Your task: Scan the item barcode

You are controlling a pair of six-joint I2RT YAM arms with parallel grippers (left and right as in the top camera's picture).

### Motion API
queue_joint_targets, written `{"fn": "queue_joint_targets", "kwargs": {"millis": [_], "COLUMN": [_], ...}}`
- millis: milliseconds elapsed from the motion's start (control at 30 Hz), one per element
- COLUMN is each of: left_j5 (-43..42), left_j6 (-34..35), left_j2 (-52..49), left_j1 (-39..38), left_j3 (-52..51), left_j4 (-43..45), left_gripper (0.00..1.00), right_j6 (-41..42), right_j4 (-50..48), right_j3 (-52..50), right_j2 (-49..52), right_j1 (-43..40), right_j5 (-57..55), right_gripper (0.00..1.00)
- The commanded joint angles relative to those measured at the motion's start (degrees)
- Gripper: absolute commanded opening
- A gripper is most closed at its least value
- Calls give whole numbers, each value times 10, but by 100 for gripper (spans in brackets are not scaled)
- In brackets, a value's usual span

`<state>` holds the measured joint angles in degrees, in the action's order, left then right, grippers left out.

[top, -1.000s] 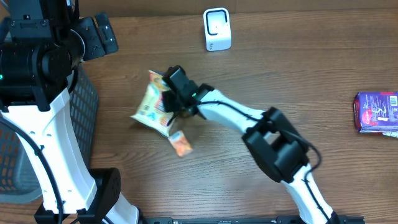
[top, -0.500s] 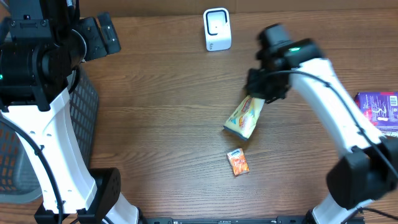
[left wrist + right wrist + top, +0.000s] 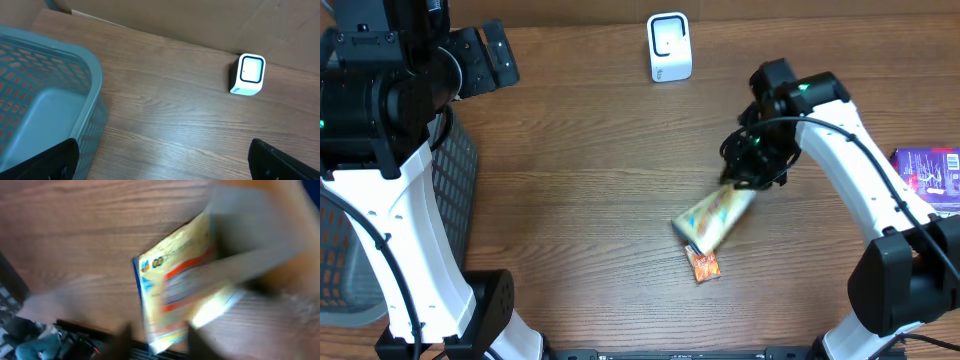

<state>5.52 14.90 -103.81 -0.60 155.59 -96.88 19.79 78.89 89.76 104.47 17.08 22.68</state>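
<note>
**On the counter right of centre: packet at my right fingers, scanner off to the far side**

Just below my right fingers (image 3: 742,172) lies the yellow packet (image 3: 715,218), low over the counter (image 3: 570,150) or already on it. Its long axis runs on a slant, the upper end tucked against my fingertips and the lower end pointing toward the near edge. That lower end sits just beside a small orange sachet (image 3: 704,265), perhaps touching it.

My wrist view is smeared with motion. It shows the packet's printed face (image 3: 175,285) close in front of me, but I cannot tell whether my right fingers are clamped on it or standing apart from it.

The scanner (image 3: 669,46) stands well apart at the far side, its window facing the near edge. From the packet it lies away and to my left. My right arm is plainly the nearer one, so I judge the scan is not yet done and that the job falls to this arm.

My left fingers (image 3: 488,58) are spread wide and carry nothing. They hang above the blue basket (image 3: 45,100), with the scanner in their view.
</note>
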Motion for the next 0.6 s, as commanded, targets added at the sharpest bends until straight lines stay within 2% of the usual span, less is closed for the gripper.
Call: {"fn": "queue_joint_targets", "kwargs": {"millis": [0,100,167,333,433,500,567], "left_j5": [-7,-16,-24,-24,-24,-24,-21], "left_j6": [6,6,6,3,3,3,3], "left_j2": [5,0,0,0,0,0,0], "left_j1": [2,2,2,2,2,2,2], "left_j3": [0,0,-2,-8,-10,-12,-13], "left_j4": [1,1,1,1,1,1,1], "left_gripper": [99,100,100,99,100,100,100], "right_j6": [-40,-15,16,12,12,29,44], "right_j4": [-27,-54,-56,34,75,73,59], "right_j3": [4,17,27,32,32,32,25], "right_j2": [-3,-9,-18,-43,-55,-62,-61], "right_j1": [9,9,9,22,77,156,198], "right_j5": [-2,-9,-58,-213,-314,-332,-335], "right_gripper": [100,100,100,100,100,100,100]}}
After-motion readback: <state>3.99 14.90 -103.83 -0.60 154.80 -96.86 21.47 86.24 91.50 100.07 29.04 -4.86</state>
